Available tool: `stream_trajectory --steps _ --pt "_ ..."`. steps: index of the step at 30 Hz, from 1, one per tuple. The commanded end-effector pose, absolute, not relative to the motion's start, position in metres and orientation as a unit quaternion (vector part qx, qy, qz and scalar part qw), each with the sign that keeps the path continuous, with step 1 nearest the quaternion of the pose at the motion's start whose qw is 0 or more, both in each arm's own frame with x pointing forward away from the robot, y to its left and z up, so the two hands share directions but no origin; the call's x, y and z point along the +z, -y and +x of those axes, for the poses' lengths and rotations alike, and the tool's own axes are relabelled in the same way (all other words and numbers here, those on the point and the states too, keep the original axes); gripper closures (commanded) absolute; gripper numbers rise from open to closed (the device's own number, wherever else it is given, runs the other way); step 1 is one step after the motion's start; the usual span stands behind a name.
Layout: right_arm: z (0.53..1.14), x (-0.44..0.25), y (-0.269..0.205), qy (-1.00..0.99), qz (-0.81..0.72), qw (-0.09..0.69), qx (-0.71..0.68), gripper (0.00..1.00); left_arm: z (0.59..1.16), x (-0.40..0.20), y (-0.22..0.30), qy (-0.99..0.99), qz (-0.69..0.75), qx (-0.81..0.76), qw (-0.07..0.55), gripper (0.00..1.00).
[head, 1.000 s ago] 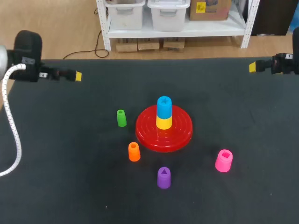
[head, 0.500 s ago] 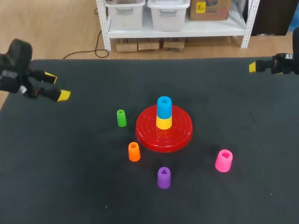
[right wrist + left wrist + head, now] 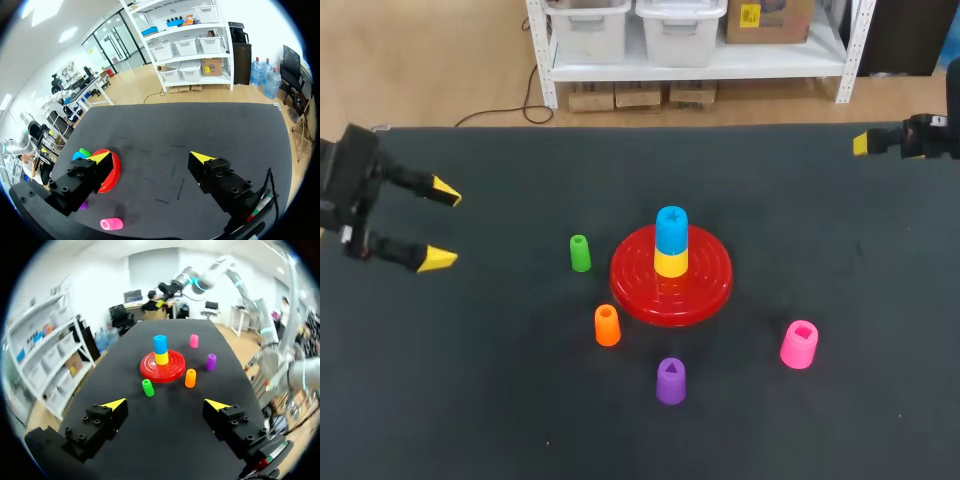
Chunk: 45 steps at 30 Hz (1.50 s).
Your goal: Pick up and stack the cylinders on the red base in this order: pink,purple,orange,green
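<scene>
Ahead of our left hand, spread wide and holding nothing, the green cylinder stands nearest on the surface. Next come the orange cylinder and the red base, which carries a yellow cylinder under a blue cylinder. Farther off stand the purple cylinder and the pink cylinder. Our right hand is spread too, well apart from them all.

— How are we posed?
— Our left gripper hangs out at our left, fingers spread wide, pointing inward. Our right gripper hangs far back at our right, fingers likewise parted.
</scene>
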State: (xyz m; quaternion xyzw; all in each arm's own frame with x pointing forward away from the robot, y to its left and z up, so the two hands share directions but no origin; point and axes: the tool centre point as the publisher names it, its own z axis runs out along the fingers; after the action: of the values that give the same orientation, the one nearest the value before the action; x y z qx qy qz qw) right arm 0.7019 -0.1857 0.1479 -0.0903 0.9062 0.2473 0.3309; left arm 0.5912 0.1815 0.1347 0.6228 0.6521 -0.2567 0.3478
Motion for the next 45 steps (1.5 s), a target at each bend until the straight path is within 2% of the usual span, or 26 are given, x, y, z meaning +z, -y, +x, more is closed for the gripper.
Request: stream_trajectory --steps 1,9,12,28,45 --pt "0.701 0.148 0.186 -0.906 -0.09 0.331 0.247 0.0 0.59 0.125 -0.173 -0.638 0.638 -0.24 0.359 0.0" --pt "0.701 0.148 0.186 -0.906 -0.09 0.331 0.247 0.0 0.596 0.124 -0.165 -0.689 0.577 -0.265 0.35 0.0" --pt "0.701 0.148 0.186 -0.906 -0.09 0.331 0.247 0.0 0.592 0.127 -0.165 -0.671 0.589 -0.273 0.359 0.0" --pt "0.701 0.148 0.186 -0.906 -0.09 0.331 0.247 0.0 0.574 0.119 -0.16 -0.635 0.633 -0.307 0.32 0.0" --pt "0.701 0.148 0.186 -0.906 -0.09 0.331 0.247 0.0 0.57 0.118 -0.158 -0.666 0.597 -0.296 0.335 0.0"
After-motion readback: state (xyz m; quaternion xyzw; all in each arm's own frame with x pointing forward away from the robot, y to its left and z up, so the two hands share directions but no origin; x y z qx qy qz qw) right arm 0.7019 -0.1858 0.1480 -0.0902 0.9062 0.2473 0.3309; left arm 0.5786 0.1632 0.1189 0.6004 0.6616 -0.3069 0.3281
